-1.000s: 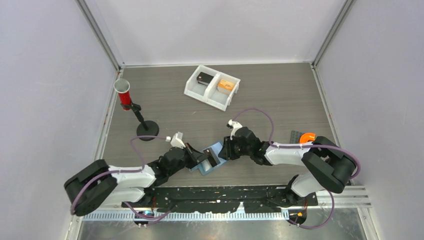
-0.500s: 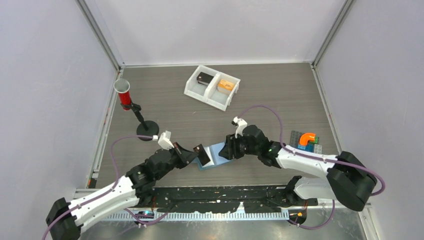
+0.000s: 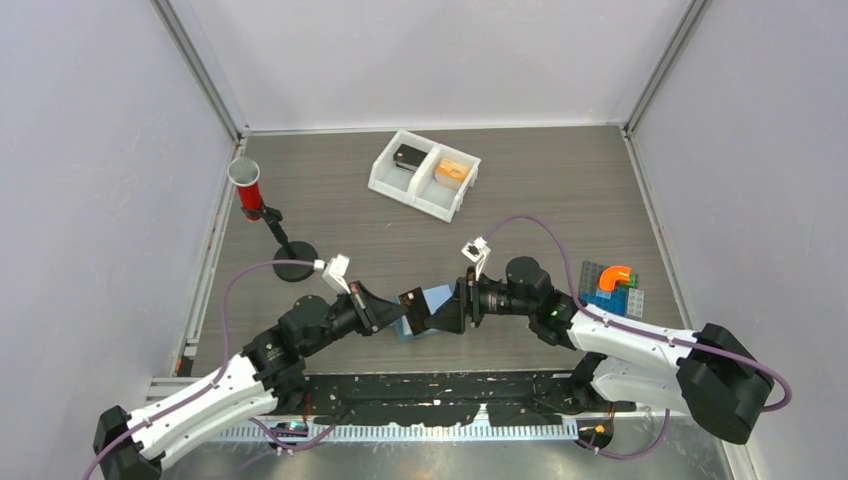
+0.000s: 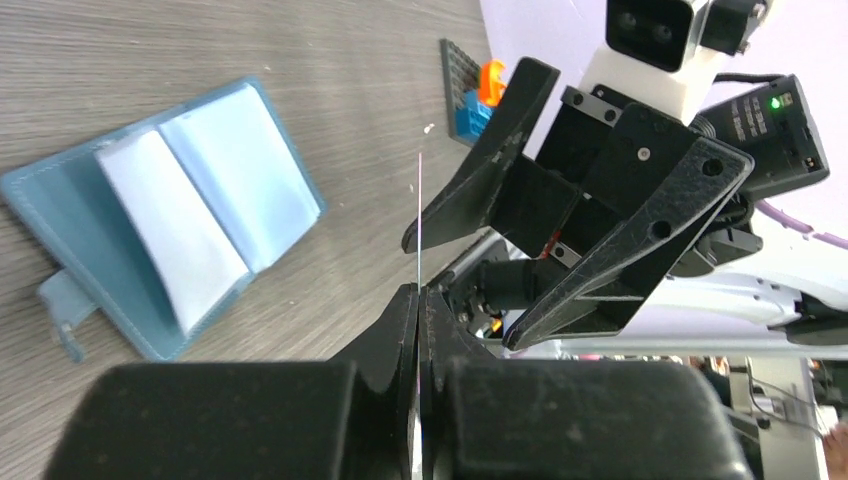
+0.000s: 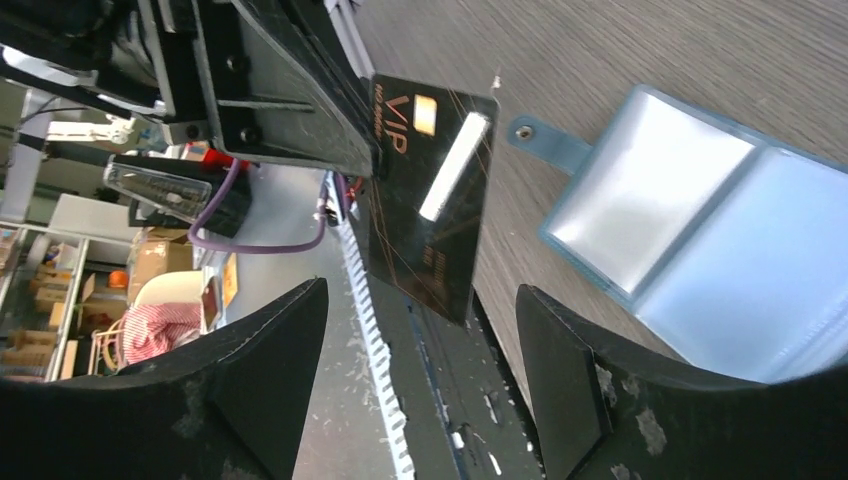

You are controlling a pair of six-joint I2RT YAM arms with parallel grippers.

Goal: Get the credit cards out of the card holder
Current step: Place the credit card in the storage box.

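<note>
Two arms inward: left pincer [image 3: 399, 310] on card [image 3: 412, 303], right pincer [image 3: 438, 313] agape

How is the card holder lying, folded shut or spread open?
Spread open: the card holder lies with both halves side by side, insides up.

On the black credit card [image 5: 415, 235] I can read only the gold letters "VIP" beside a small gold chip mark, while the finer print below is too blurred for me.
</note>
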